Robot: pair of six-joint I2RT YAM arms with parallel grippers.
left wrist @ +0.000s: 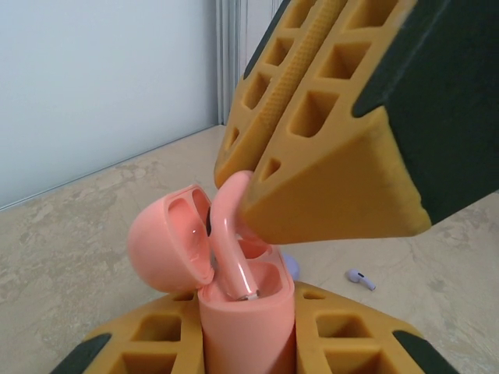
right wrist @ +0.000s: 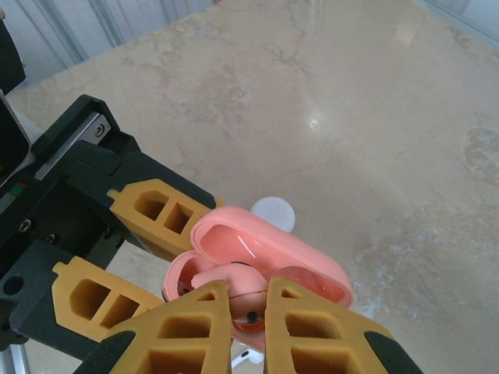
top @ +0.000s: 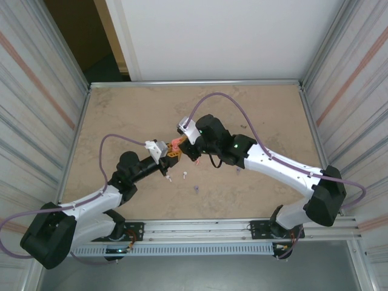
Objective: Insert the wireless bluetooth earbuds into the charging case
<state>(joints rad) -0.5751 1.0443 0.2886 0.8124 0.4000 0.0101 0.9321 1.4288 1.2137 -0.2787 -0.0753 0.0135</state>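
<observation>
Left wrist: left gripper (left wrist: 248, 341) clamps the pink case (left wrist: 245, 323), right gripper (right wrist: 248, 308) pinches a pink earbud (left wrist: 230, 241) half seated; purple earbud (left wrist: 360, 278) lies loose

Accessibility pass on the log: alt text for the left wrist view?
Left claw grips an open coral-pink charging case; right claw holds a matching earbud stem-down in its well. A purple earbud lies on the table beyond.

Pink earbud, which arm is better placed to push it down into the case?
Right. The right gripper is shut on the pink earbud, whose stem already sits in the open pink case; the left gripper is busy clamping that case.
</observation>
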